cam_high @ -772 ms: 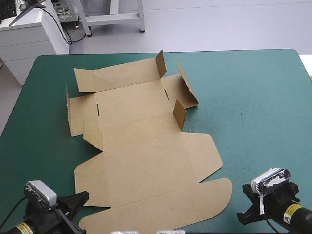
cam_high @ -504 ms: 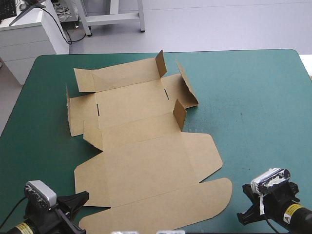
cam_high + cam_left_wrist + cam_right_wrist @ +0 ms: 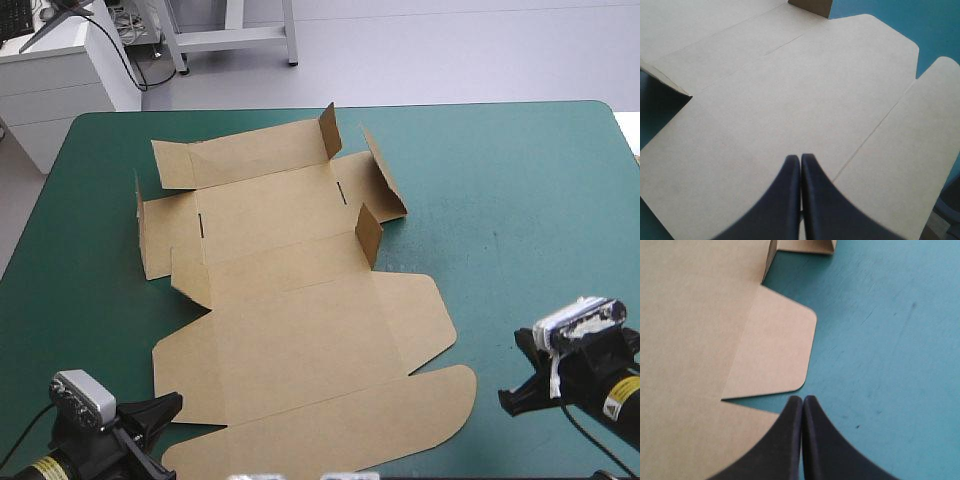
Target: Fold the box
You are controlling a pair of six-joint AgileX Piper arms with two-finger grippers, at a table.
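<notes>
Box lies mostly flat on the teal-green table, with a few small flaps standing up at the far end. Left gripper is by its near left corner, right gripper is off to its right, not touching.

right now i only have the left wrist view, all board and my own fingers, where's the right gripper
observer: the right gripper is off the box, over bare teal-green cover beside the box's near right corner, fingers shut.
operator: is the far end folded up yet
observer: no, only small flaps stand up there; the rest lies flat.
</notes>
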